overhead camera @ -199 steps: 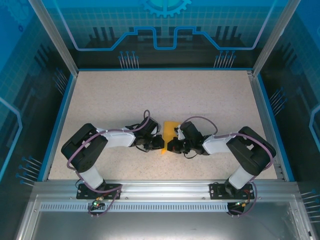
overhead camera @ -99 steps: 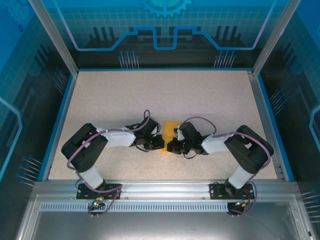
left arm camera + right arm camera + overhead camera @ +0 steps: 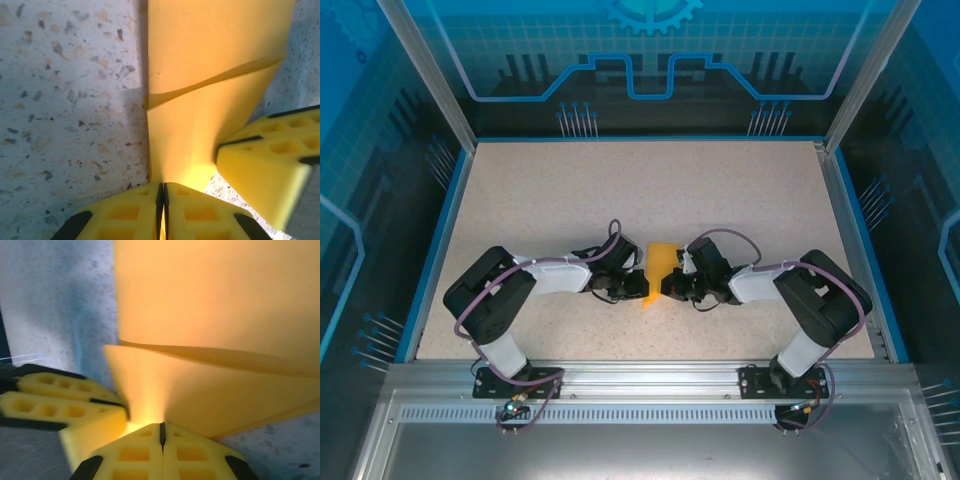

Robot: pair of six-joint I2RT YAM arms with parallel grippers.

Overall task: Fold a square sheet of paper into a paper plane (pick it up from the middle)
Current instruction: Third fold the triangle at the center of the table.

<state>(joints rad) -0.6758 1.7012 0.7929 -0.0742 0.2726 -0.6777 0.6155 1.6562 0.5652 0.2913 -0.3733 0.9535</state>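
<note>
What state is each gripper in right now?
Left gripper: closed, pinching the folded orange-yellow paper.
Right gripper: closed, pinching the same paper.

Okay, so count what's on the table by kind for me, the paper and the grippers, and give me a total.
Orange-yellow sheet of paper, partly folded: 1
Grippers, left gripper and right gripper, both pinching the sheet: 2
Total: 3
</note>
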